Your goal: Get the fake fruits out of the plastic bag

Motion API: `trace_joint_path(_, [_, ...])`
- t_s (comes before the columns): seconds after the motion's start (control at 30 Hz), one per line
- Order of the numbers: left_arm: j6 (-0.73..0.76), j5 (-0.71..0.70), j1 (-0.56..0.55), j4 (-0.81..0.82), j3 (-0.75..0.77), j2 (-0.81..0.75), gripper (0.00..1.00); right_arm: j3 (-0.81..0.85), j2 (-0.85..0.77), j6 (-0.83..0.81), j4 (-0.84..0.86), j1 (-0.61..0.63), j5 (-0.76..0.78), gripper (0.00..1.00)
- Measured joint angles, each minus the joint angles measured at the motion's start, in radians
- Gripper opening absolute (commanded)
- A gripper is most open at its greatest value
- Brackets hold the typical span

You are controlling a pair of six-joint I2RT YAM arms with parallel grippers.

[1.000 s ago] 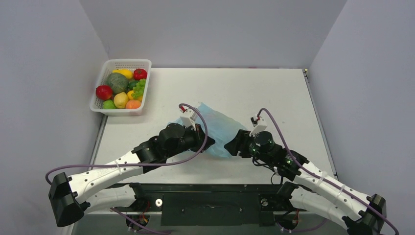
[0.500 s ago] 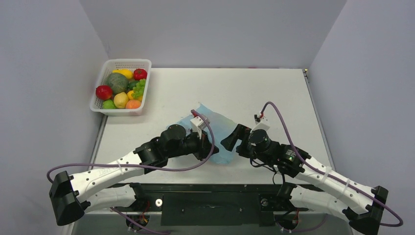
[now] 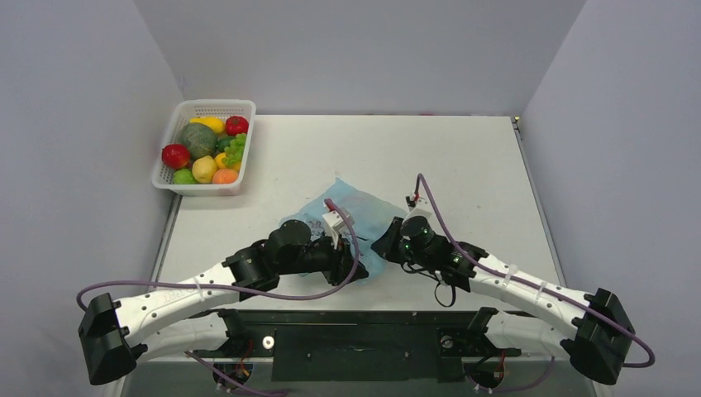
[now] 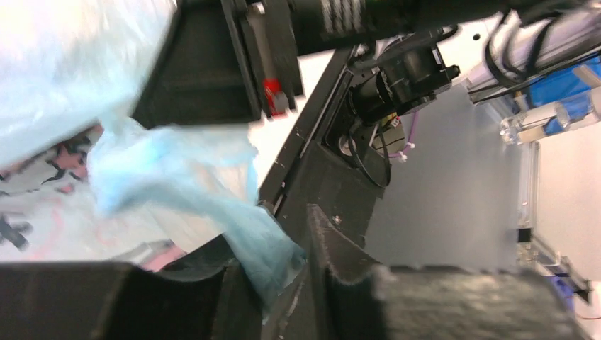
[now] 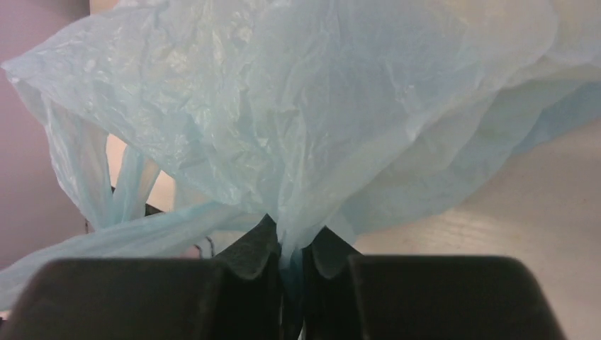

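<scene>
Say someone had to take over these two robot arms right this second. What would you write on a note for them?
Left gripper: opening, with a fold of the plastic bag between its fingers.
Right gripper: shut on the bag's right side.
Bag: at the middle of the table, between the two arms, bunched up.
Fake fruits: none visible in or beside the bag; it looks empty. The white basket at the far left corner holds fruit.
Done: the right arm has a grip on the bag.
Left: no fruits to get out, the bag looks empty.
</scene>
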Motion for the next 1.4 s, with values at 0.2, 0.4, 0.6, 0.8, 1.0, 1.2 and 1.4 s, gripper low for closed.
trace_joint_path(0.2, [-0.079,-0.063,0.0,-0.093,-0.035,-0.108,0.44,-0.1,0.003,-0.137,0.212,-0.156,-0.219,0.0])
trace_joint_path(0.4, [-0.171,-0.138,0.011,-0.19,-0.054,-0.264,0.48,-0.12,-0.067,-0.224,0.336,-0.19,-0.374,0.0])
trace_joint_path(0.6, [-0.224,-0.181,0.073,-0.291,-0.052,-0.379,0.51,-0.163,-0.067,-0.22,0.45,-0.251,-0.49,0.0])
trace_joint_path(0.8, [-0.228,-0.197,0.127,-0.425,-0.016,-0.433,0.65,-0.166,-0.05,-0.219,0.468,-0.28,-0.543,0.0])
trace_joint_path(1.0, [-0.237,-0.301,0.139,-0.531,0.061,-0.434,0.52,-0.166,-0.05,-0.22,0.47,-0.288,-0.557,0.0])
trace_joint_path(1.2, [-0.251,-0.391,0.153,-0.569,0.072,-0.407,0.34,-0.166,-0.059,-0.22,0.469,-0.288,-0.562,0.0])
trace_joint_path(1.4, [-0.269,-0.378,0.159,-0.494,0.071,-0.269,0.23,-0.166,-0.06,-0.214,0.476,-0.288,-0.573,0.0])
